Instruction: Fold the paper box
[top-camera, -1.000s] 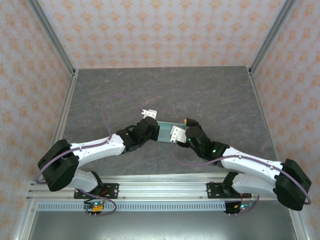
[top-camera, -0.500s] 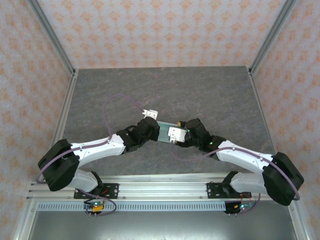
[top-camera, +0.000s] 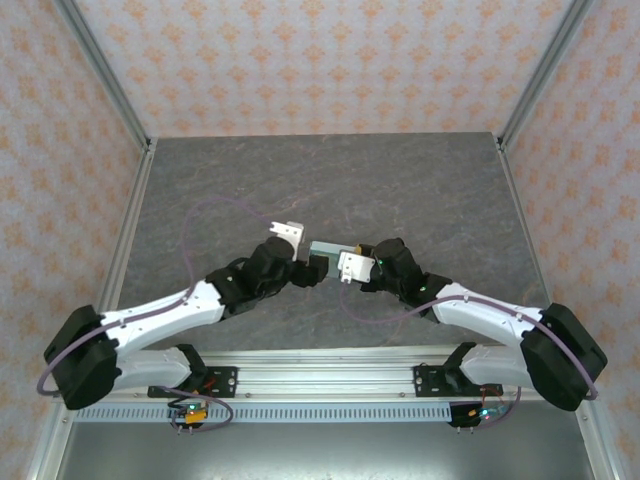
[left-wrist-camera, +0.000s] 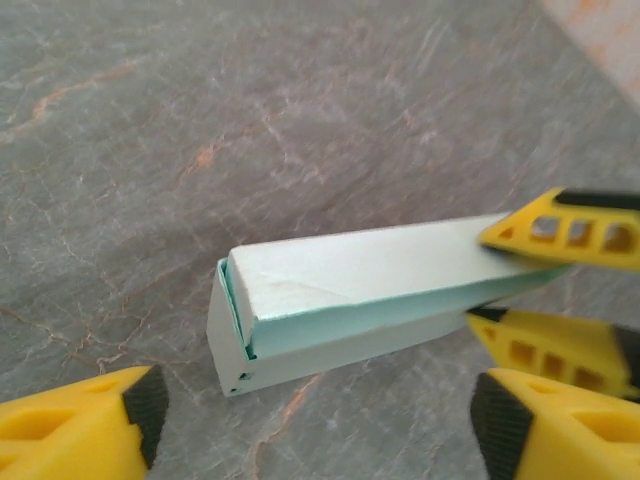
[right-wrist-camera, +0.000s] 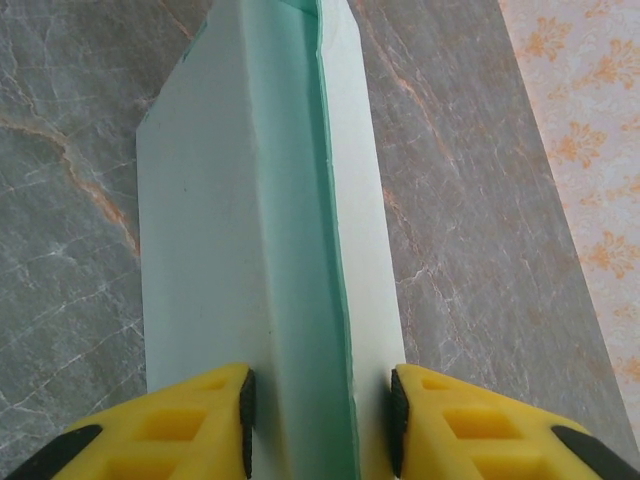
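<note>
- At the near edge of the table (top-camera: 400, 190), both arm bases sit on a metal rail (top-camera: 320, 372). The left arm (top-camera: 170, 310) and right arm (top-camera: 480, 315) reach inward and meet near mid-table.
- Just ahead, left gripper (left-wrist-camera: 310, 410): jaws spread wide. Its yellow fingertips (left-wrist-camera: 90, 415) stand either side of the paper box (left-wrist-camera: 350, 290), short of its near end and clear of the card.
- Between the grippers, the paper box: pale mint card, folded into a long, flat-sided bar. The end flap (left-wrist-camera: 225, 330) facing the left wrist camera stands slightly ajar.
- Box height: it is held up in the air, well clear of the tabletop.
- At the box's other end, right gripper (right-wrist-camera: 320, 420): pinching the box, one pad against each long side. From the left wrist its fingers (left-wrist-camera: 560, 225) show clamped over that end.
- Beyond, the grey marbled tabletop runs back to orange-patterned walls (top-camera: 320, 60).
</note>
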